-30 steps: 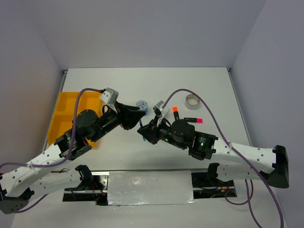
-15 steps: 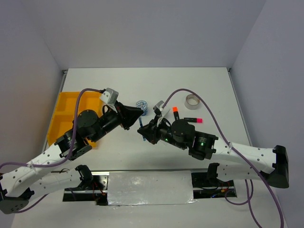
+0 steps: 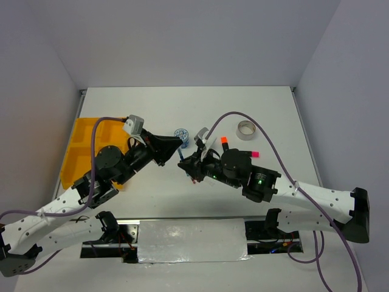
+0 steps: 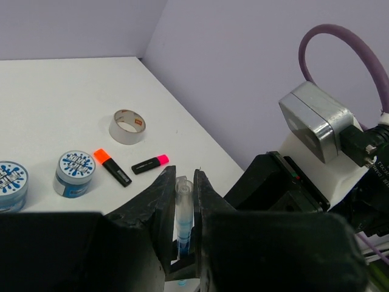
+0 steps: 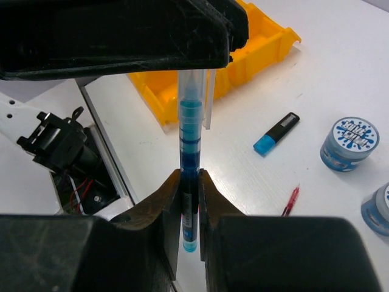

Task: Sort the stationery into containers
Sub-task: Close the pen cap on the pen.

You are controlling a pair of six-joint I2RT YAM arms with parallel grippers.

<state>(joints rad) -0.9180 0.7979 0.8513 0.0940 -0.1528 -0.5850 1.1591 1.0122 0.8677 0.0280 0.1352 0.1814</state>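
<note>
A blue pen is held in the air between both arms, above the middle of the table. My left gripper is shut on its clear cap end. My right gripper is shut on its dark blue barrel. In the top view the left gripper and the right gripper are a little apart. The yellow-orange tray lies at the left. On the table lie an orange highlighter, a pink highlighter, a blue highlighter, a red pen, two patterned jars and a tape ring.
The tray's near corner shows behind the pen in the right wrist view. A metal rail with wiring runs along the table's near edge. Walls close off the back and both sides of the table.
My left gripper's jaws have closed onto the cap end of the blue pen, and its wrist has shifted slightly left. The right gripper has kept its hold.
</note>
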